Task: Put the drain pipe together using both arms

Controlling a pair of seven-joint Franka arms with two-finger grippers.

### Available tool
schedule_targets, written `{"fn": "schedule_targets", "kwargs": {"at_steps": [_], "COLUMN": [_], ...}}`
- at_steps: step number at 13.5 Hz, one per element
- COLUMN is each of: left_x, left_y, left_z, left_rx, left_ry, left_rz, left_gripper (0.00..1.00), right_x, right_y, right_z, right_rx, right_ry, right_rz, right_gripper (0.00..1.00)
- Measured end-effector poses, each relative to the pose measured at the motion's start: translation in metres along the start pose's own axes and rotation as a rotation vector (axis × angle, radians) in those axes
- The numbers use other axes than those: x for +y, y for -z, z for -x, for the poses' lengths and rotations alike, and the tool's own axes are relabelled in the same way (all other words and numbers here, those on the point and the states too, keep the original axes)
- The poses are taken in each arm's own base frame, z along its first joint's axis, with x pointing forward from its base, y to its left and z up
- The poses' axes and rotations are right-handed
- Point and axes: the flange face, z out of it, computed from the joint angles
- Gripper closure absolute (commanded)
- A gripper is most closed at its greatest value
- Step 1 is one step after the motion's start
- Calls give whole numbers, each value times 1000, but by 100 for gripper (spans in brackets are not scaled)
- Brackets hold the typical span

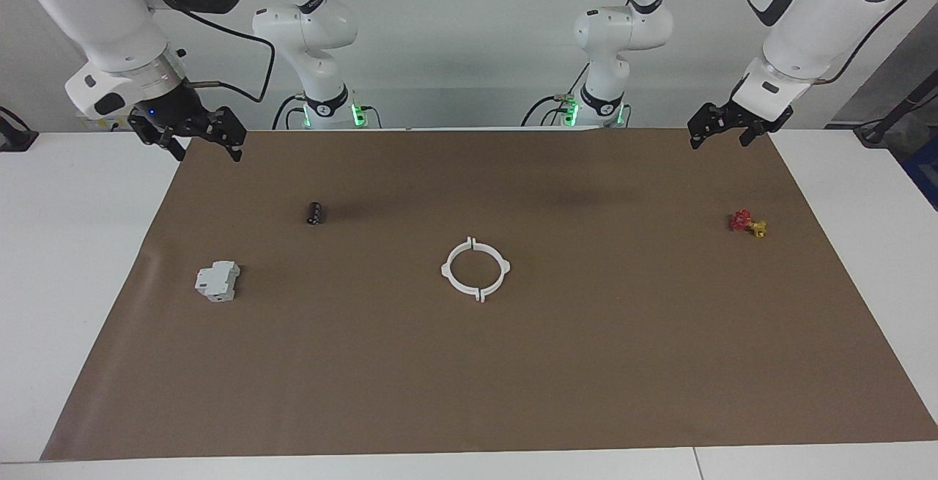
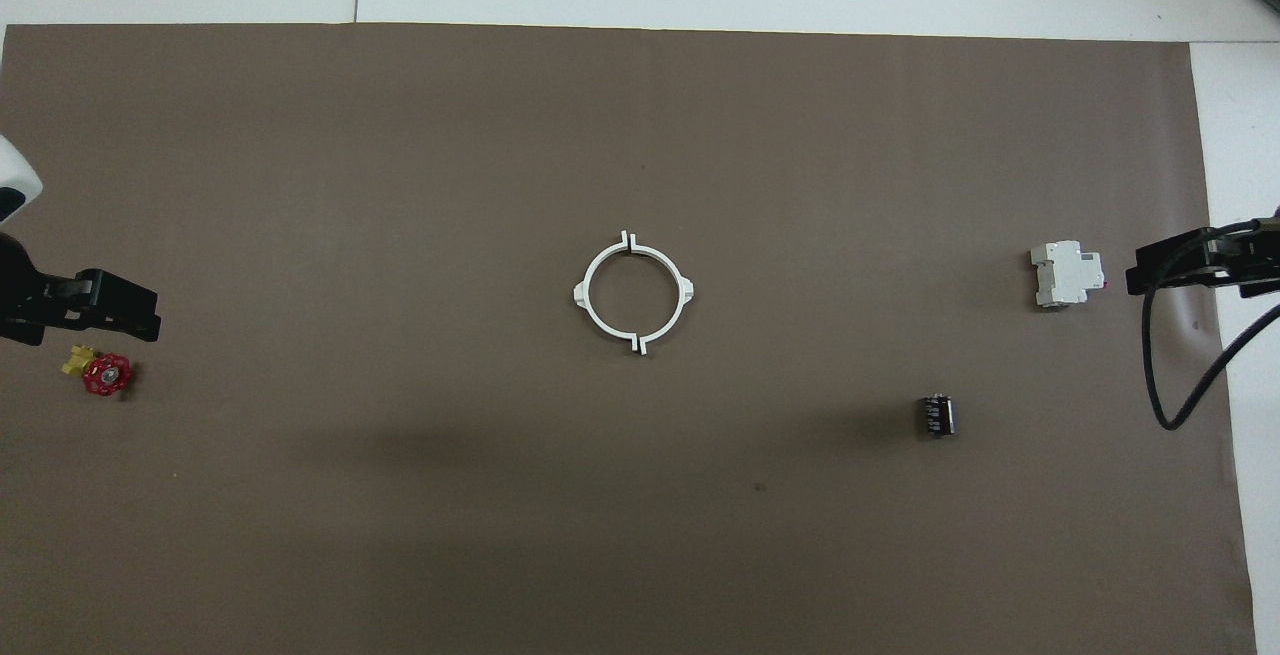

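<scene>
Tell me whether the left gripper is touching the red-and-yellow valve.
Apart. In the facing view the left gripper hangs in the air with bare brown mat between it and the red-and-yellow valve, which lies on the mat.

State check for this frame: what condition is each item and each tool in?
drain pipe: two half-rings lying flat, together as one ring, untouched.
left tool: raised, holding nothing.
right tool: raised, holding nothing.
grey block: resting on the mat.
black cylinder: on its side.
red-and-yellow piece: resting on the mat.

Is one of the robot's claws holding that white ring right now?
No, the white ring lies alone on the brown mat, with the left gripper and right gripper up at the ends.
</scene>
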Motion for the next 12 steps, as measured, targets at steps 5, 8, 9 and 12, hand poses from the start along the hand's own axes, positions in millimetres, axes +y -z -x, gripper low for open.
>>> {"fn": "schedule_targets", "kwargs": {"at_steps": [5,8,9,12], "left_x": [-3,-8,-8,-7], "left_y": [13,15,15,16], "left_z": [-9,-7,-7,-8], "left_rx": [5,3,2,4], "left_ry": [16,-54,-60,-63], "left_rz": [2,3,3,3], "left_gripper": [0,0,0,0], "right_x": [0,0,0,0], "right_y": [0,0,0,0], "right_z": [0,0,0,0], "right_rx": [0,0,0,0], "right_ry": [0,0,0,0], "right_rz": [0,0,0,0], "right_gripper": [0,0,0,0]}}
